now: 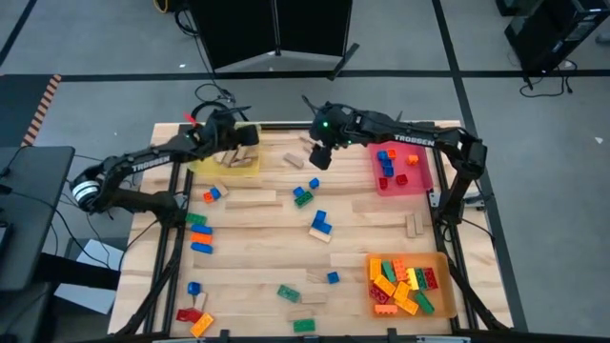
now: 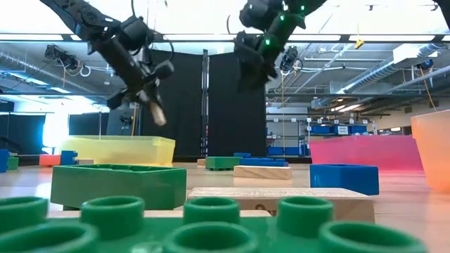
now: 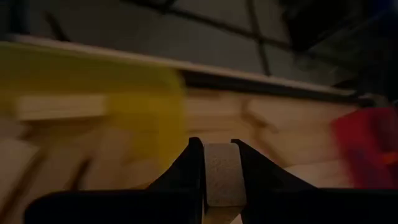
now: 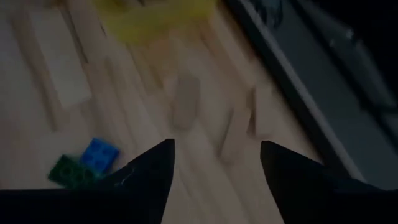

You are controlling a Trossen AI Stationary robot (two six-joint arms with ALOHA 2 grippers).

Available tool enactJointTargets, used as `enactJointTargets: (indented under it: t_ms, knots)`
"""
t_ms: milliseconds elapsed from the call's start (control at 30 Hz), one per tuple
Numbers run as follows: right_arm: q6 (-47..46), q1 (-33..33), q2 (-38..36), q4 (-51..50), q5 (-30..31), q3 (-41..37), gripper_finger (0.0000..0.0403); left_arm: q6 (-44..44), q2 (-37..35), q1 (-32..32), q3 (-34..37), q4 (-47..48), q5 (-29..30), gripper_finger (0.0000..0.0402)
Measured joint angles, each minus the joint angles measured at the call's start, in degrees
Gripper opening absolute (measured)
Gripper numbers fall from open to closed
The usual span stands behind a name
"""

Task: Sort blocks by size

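— Wooden slats make up our table (image 1: 276, 214), and beyond it we look across a wide hall with black curtains. Where are the blocks (image 1: 319, 224)?

— We see them scattered over the table: blue, green, red and orange studded bricks, and tan wooden pieces among them. More lie in the trays: the orange tray (image 1: 443, 286) at the near right corner is full of bricks, the red tray (image 1: 419, 181) at the far right has a few blue and red ones, and the yellow tray (image 1: 205, 167) sits at the far left.

— And the arms?

— Our left gripper (image 3: 217, 171) hangs over the yellow tray, jaws clenched on a tan wooden block (image 3: 222, 174); from table height we see that piece jutting down from between them. Our right gripper (image 4: 216, 165) hovers above the far middle of the table, jaws released and apart with nothing between them, over loose wooden pieces (image 4: 185, 99).
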State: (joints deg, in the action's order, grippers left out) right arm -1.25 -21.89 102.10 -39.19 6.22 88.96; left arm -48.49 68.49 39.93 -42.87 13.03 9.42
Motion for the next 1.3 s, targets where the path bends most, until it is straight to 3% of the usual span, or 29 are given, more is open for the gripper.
enactJointTargets:
  t_ms: [333, 533, 800, 1033, 1133, 1300]
  knots:
    - [-15.1, 1.49, 0.0, 1.01, -0.29, -6.38, 0.0253, 8.0, 0.24, 10.93, -0.07, 16.19, -2.93, 0.0063]
    - [-19.76, 2.51, 0.0, 5.1, -0.31, -6.99, 0.025, 14.01, 0.52, 14.74, -2.14, 25.08, 3.97, 0.0063]
    - [-24.11, 2.75, 0.0, 13.72, -0.47, -6.99, 0.0249, 19.61, 6.09, 15.96, -2.45, 24.14, 4.55, 0.0063]
    - [-24.77, 3.27, 0.0, 14.21, -2.45, -6.99, 0.0245, 22.08, 15.32, 16.35, -2.47, 24.3, 3.59, 0.0063]
    - [-24.77, 3.94, 0.0, 14.13, -2.62, -6.99, 0.0245, 22.67, 18.31, 16.22, -4.82, 27.78, 6.03, 0.0064]
    - [-24.77, 4.81, 0.0, 14.01, -2.71, -6.99, 0.0244, 23.98, 20.69, 16.26, -7.44, 29.58, 6.03, 0.0106]
